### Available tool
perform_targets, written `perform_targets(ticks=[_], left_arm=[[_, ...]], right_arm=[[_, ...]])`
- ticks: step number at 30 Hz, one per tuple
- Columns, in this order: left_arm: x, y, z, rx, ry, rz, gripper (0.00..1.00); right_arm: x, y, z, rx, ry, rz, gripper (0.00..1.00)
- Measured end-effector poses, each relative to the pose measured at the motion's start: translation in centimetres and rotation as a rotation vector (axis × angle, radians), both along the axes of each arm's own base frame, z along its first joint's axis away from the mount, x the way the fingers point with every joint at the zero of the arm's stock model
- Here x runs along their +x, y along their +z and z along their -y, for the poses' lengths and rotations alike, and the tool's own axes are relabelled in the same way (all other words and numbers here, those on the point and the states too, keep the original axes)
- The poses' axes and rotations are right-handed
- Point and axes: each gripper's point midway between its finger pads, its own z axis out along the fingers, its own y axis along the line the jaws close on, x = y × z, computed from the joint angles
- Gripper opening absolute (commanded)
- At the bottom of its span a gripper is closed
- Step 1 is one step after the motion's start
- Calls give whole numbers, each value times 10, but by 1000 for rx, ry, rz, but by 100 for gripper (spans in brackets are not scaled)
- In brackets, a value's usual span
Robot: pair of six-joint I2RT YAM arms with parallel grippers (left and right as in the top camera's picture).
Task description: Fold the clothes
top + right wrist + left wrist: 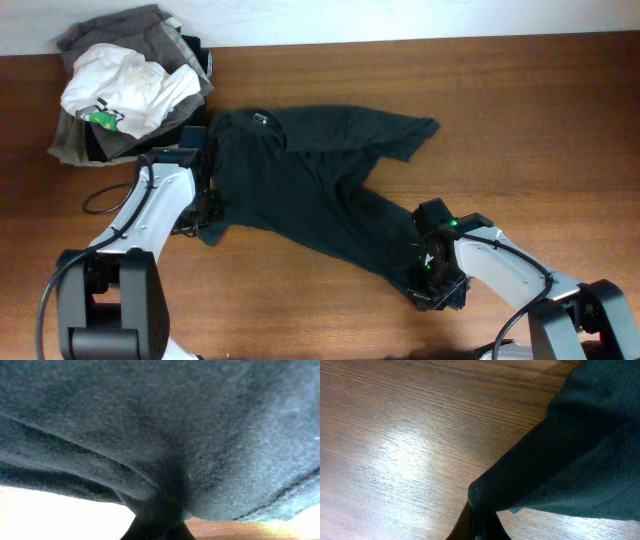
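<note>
- Pile (125, 95) of other garments sits at the back left corner of the desk (540, 130). It is not part of this step.
- Left tool (207, 208): closed, pinching a corner of the shirt (300, 190) at its left edge. The wrist view shows cloth drawn into the tips, with bare desk beside it.
- Shirt: rumpled, lying slantwise across the middle of the desk, from just beside the pile toward the front right. One sleeve reaches toward the right.
- Right tool (433, 285): closed on bunched cloth at the shirt's front-right end. Its wrist view is filled with fabric gathered into the tips.
- Judgement: the step in hand looks like spreading the shirt flat before any fold.
- Advice: lift both pinches together and draw them apart until the cloth is just taut. Pull no harder, as thin fabric may slip out. Lay it down smoothly, clear of the pile.
</note>
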Motion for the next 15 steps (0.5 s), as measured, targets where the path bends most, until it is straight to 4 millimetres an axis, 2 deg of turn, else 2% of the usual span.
perform_targets(ticks=[5, 13, 15], left_arm=[[0, 0, 0, 0, 0, 0, 1], [0, 0, 0, -2, 0, 0, 1], [0, 0, 1, -3, 0, 0, 1]], right_arm=[[2, 6, 0, -13, -15, -11, 4], [38, 55, 11, -121, 8, 45, 4], [55, 72, 16, -159, 10, 94, 4]])
